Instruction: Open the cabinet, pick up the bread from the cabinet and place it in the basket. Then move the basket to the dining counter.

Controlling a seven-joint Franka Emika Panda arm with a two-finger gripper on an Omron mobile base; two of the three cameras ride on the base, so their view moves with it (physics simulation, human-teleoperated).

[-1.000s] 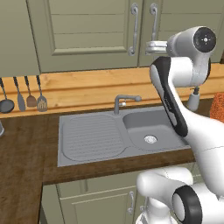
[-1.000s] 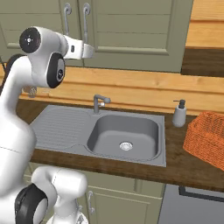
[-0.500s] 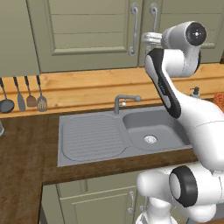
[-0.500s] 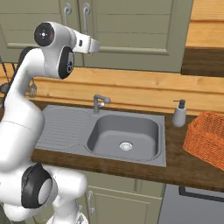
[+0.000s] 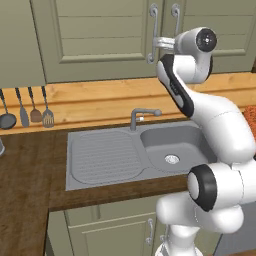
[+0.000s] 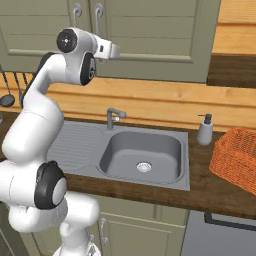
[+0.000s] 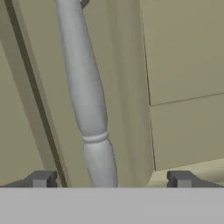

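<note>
Up at twelve o'clock in the left base view hangs the cabinet [image 5: 105, 37], sage-green doors shut, and any bread inside is hidden from us. Below it the sink [image 5: 135, 152] sits in its dark wood counter, and over at three o'clock in the right base view the orange basket [image 6: 236, 157] waits by the soap dispenser [image 6: 205, 129], parked well apart from the doors, probably so a swinging door won't catch it. The arm [image 5: 200, 105] rears up from the base, elbow folded, wrist levelled straight at the door seam. And the gripper [image 7: 111, 180] is right on the handle [image 7: 85, 92]: in the hand view the silver bar runs from twelve down to six, passing between the two finger tips, jaws spread wide on either side, nothing pinched yet. A closing squeeze looks like the next call, I'd judge.
</note>
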